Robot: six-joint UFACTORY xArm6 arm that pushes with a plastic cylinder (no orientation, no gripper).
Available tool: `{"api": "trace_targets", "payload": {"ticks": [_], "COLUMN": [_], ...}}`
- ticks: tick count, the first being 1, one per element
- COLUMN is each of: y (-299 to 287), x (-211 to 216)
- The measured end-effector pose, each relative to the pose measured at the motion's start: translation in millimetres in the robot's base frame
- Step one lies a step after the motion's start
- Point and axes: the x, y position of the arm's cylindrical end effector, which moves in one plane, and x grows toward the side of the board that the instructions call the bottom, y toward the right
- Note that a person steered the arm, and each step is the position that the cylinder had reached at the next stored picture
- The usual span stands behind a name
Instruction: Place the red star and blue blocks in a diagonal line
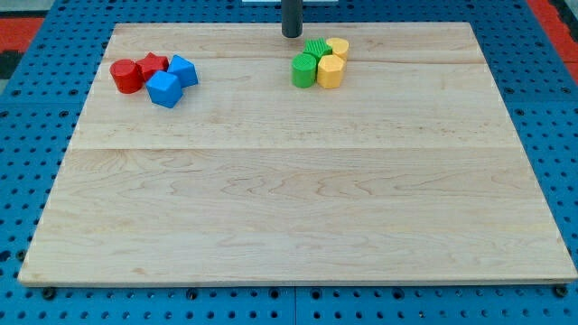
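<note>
rod: our dark straight rod comes down from the view's top centre, upright, only its lower stretch in frame
my tip: my tip (292, 35) sits on the board near its top edge, just up-left of the green and yellow cluster, not clearly touching it, well apart from the red and blue group
end state: bare rod, no jaws, grasping nothing, pressing on no block we can see
red star: red star (153, 64) at the view's upper left, wedged among its neighbours
blue blocks: blue cube (164, 88) just below the star, second blue block (183, 70) to its right, both angular
red cylinder: red cylinder (126, 76) on the star's left, touching it
green pair: green cylinder (304, 69) in front, ribbed green block (315, 48) behind
yellow pair: yellow block (330, 70) beside the green cylinder, second yellow block (339, 47) behind it
board: pale wooden board (289, 199), planked grain, matte
base: blue perforated base (27, 126) around it
writing: none we can read
</note>
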Motion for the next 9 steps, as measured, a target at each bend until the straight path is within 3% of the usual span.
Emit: {"api": "trace_targets", "payload": {"ticks": [2,3,5,6,8,9], "y": [-59,-155,-227,-207,-197,-154], "x": [58,49,70,103,107,100]}}
